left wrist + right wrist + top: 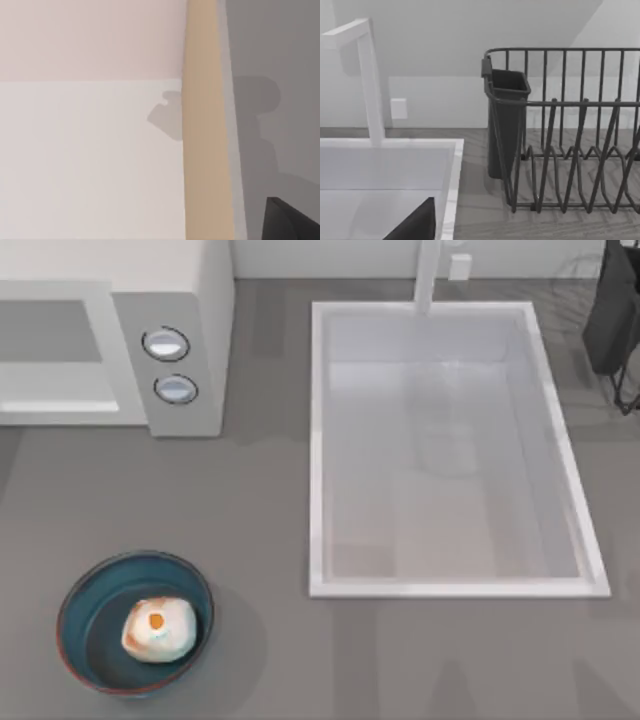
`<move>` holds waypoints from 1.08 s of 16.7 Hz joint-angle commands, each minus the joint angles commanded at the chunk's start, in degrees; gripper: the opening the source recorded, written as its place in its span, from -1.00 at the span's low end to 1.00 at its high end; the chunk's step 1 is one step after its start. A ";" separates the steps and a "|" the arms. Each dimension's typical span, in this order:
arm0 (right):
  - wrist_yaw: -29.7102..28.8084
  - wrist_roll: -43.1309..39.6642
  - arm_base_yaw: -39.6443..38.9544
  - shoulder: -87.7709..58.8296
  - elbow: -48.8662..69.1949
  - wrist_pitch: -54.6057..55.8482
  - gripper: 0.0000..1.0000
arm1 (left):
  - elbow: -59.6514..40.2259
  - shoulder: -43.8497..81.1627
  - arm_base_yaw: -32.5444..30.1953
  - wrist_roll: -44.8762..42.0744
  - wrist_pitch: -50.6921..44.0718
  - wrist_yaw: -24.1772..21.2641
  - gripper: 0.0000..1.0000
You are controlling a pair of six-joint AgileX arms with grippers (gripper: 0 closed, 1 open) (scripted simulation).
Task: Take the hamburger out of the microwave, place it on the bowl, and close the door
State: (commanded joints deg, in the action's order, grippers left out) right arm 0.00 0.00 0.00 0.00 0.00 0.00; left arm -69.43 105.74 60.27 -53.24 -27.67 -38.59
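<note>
— One hamburger (159,629) sits inside the bowl (80,598), a small pale cream lump with an orange spot on top and browner edges along its left side.

— Which way does it lie?

— It is roundish, so its long axis is faint; if anything it runs slightly from lower left to upper right in the top view. The orange spot faces up toward the camera. It rests right of the bowl's centre, near the right wall.

— And the bowl?

— Round and shallow, teal-blue inside with a thin reddish-brown rim, standing upright on the grey table (260,540) at the near left corner, well apart from the microwave (190,310).

— How does the microwave look?

— White-grey and boxy at the far left. Its side panel carries two round silver-rimmed bluish knobs (166,343), one above the other. The front (50,350), a white frame around a pale cavity, has no door across it, so it looks open.

— What else is around?

— A large white sink (318,440) takes up the middle and right, with a white faucet (428,275) at its far edge. A dark dish rack (615,320) stands at the far right; the right wrist view shows its wire rack (570,130) and a cutlery cup (505,120) just beside the sink.

— And the grippers?

— I cannot tell how either pair of fingers stands. The left wrist view faces a pale wall and a tan vertical strip (205,125).
</note>
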 joint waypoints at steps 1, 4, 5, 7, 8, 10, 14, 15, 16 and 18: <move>0.00 0.00 0.00 0.00 0.00 0.00 1.00 | 1.70 0.80 0.05 -0.03 2.31 -0.03 -1.00; 0.00 0.00 0.00 0.00 0.00 0.00 1.00 | 4.46 2.18 0.17 -0.13 5.59 -0.11 -1.00; 0.00 0.00 0.00 0.00 0.00 0.00 1.00 | 4.49 2.19 0.17 -0.13 5.62 -0.12 -1.00; 0.00 0.00 0.00 0.00 0.00 0.00 1.00 | 4.43 1.96 -0.09 -0.10 5.43 -0.13 -1.00; 0.00 0.00 0.00 0.00 0.00 0.00 1.00 | 4.60 1.79 -0.20 0.02 5.54 -0.08 -1.00; 0.00 0.00 0.00 0.00 0.00 0.00 1.00 | 6.68 -0.26 -1.34 1.28 6.78 0.48 -1.00; 0.00 0.00 0.00 0.00 0.00 0.00 1.00 | 17.38 -8.25 -5.71 6.09 11.45 2.66 -1.00; 0.00 0.00 0.00 0.00 0.00 0.00 1.00 | 20.39 -10.41 -6.88 7.40 12.76 3.23 -1.00; 0.00 0.00 0.00 0.00 0.00 0.00 1.00 | 22.82 -12.37 -7.95 8.60 13.98 3.75 -1.00; 0.00 0.00 0.00 0.00 0.00 0.00 1.00 | 25.87 -15.23 -9.54 10.37 15.76 4.52 -1.00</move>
State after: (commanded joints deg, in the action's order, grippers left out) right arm 0.00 0.00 0.00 0.00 0.00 0.00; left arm -43.56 90.51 50.74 -42.88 -11.91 -34.07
